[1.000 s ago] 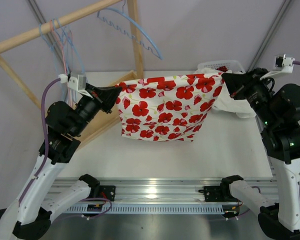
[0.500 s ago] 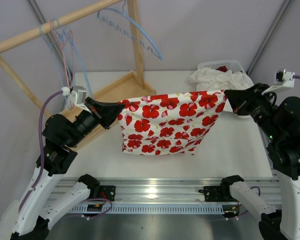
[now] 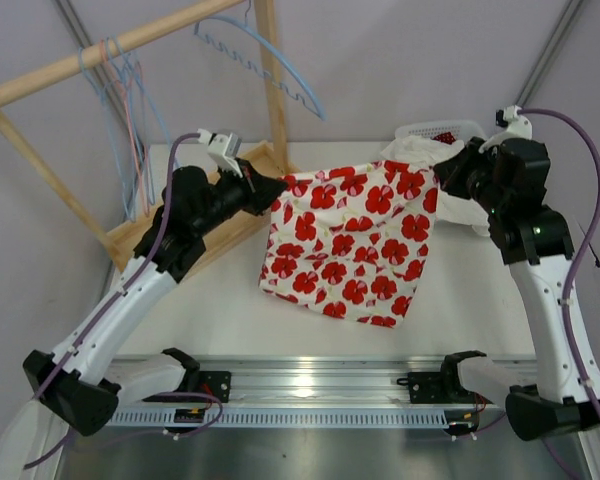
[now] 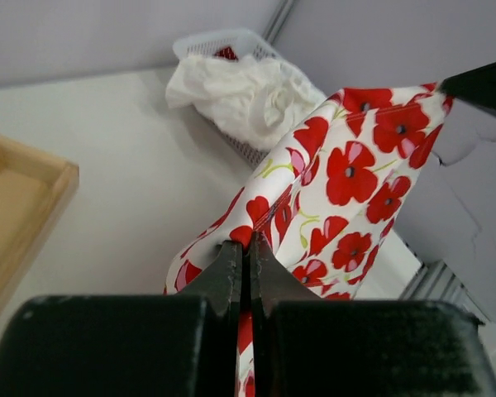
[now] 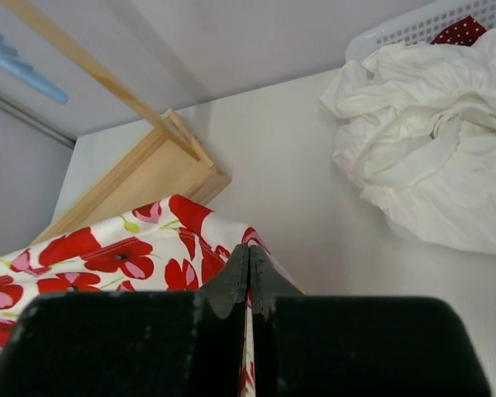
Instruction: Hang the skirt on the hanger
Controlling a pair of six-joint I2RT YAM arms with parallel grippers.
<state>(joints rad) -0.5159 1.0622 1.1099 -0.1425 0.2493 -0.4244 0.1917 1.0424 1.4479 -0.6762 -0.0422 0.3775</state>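
The skirt (image 3: 355,240) is white with red poppies and hangs stretched between both grippers above the table. My left gripper (image 3: 278,183) is shut on its left top corner, which shows in the left wrist view (image 4: 347,182). My right gripper (image 3: 442,168) is shut on its right top corner, which shows in the right wrist view (image 5: 140,248). The lower hem hangs free above the table. A light blue hanger (image 3: 270,62) hangs from the wooden rack's bar (image 3: 100,52), up and left of the skirt. Several more thin hangers (image 3: 130,110) hang at the rack's left.
The wooden rack's base frame (image 3: 220,215) lies on the table under my left arm, with an upright post (image 3: 273,75). A white laundry basket (image 3: 440,130) with white cloth (image 5: 430,141) stands at the back right, behind my right gripper.
Both grippers came down and moved back with the skirt. The left one swung right and toward the rack post, so the skirt now hangs narrower and slanted.
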